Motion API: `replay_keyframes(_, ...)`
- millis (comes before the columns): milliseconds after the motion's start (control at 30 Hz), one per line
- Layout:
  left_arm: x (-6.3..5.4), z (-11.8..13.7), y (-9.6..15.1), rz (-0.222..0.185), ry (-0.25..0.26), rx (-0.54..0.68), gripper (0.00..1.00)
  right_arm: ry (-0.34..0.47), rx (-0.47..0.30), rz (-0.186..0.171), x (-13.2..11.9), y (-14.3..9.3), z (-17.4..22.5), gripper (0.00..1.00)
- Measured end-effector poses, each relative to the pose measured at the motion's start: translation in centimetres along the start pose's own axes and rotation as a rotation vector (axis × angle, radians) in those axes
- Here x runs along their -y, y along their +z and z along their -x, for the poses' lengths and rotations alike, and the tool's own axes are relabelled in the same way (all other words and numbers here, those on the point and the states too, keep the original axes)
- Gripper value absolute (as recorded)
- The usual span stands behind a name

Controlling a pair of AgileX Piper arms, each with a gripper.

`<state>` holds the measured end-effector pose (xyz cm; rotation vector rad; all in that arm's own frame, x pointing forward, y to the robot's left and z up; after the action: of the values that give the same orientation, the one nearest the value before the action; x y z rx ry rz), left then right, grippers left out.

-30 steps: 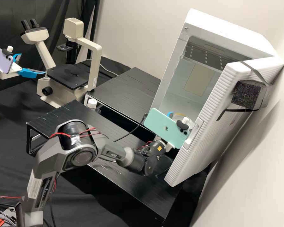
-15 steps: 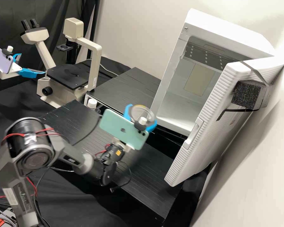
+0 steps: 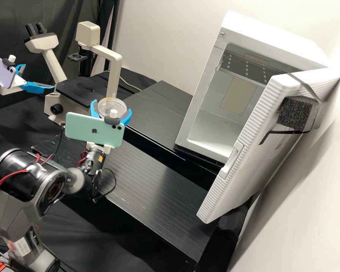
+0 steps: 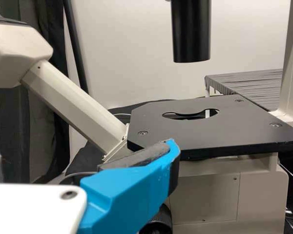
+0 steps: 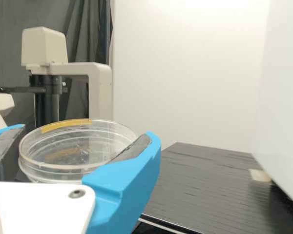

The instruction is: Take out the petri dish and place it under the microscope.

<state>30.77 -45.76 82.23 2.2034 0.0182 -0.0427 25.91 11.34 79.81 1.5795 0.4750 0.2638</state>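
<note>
Dark curtain (image 3: 11, 19) backs the microscope (image 3: 112, 68); my right hand (image 3: 112, 109) grips the petri dish (image 5: 78, 168) between its fingers, while my left hand (image 3: 39, 76) stands open.

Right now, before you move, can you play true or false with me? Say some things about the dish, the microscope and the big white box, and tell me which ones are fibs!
1. The right gripper has the petri dish in its jaws. True.
2. The door of the white box is shut. False: it stands open.
3. The microscope has a black stage with a hole in it. True.
4. The petri dish is resting on that stage. False: it is held by the right gripper, off the stage.
5. The strip on the petri dish is purple. False: it is yellow.
6. The left gripper is near the microscope. True.
</note>
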Motion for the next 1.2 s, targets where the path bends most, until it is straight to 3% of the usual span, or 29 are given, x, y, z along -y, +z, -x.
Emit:
replay_keyframes(300, 0.0, 0.0, 0.0, 0.000, 0.000, 0.000, 1.00, -0.083, 0.032, -0.018, 4.1, -1.8, -4.9, 0.00)
replay_keyframes(767, 0.0, 0.0, 0.0, 0.000, 0.000, 0.000, 1.00, -0.151, 0.051, 0.076, 9.5, -3.6, -10.5, 0.00)
replay_keyframes(1100, 0.0, 0.0, 0.0, 0.000, 0.000, 0.000, 1.00, -0.158, 0.043, 0.095, 11.3, -5.2, -13.3, 0.00)
replay_keyframes(1200, 0.0, 0.0, 0.0, 0.000, 0.000, 0.000, 1.00, -0.145, 0.038, 0.083, 11.4, -5.8, -14.2, 0.00)
